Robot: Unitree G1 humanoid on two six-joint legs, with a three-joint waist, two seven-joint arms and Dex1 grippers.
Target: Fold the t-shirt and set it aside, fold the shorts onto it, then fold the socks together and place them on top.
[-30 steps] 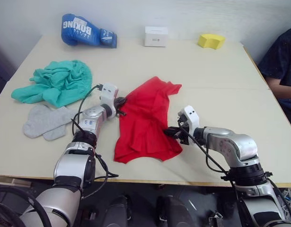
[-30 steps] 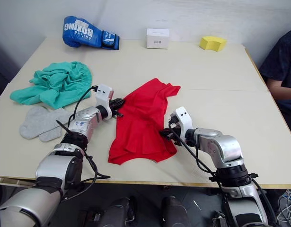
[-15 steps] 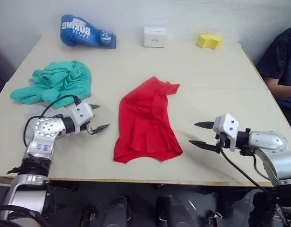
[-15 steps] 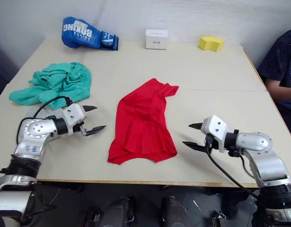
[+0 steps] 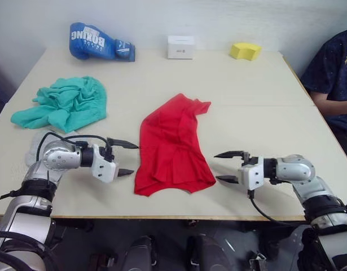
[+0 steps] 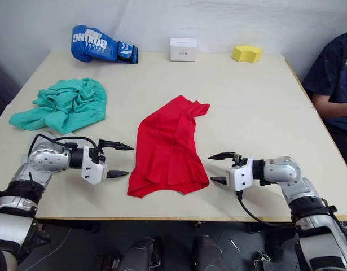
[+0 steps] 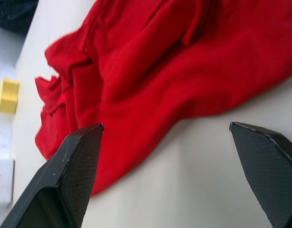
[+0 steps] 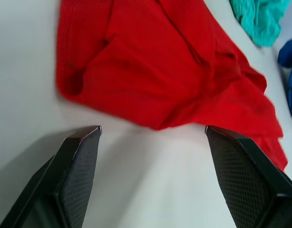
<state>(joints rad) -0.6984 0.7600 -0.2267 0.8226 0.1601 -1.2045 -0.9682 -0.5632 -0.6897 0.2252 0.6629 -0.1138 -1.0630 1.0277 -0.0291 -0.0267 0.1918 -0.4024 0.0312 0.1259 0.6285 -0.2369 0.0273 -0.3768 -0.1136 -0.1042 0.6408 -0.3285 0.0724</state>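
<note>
Lying between open grippers: t-shirt (image 5: 172, 145)

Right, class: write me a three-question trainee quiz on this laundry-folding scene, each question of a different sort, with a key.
1. True or false: the left gripper is shut on the t-shirt.
2. Which garment lies between the two grippers? A) the shorts B) the t-shirt C) the socks
3. Fill in: the right gripper is ____, holding nothing.

Key: 1. False; its fingers are spread, apart from the cloth. 2. B. 3. open.
</note>
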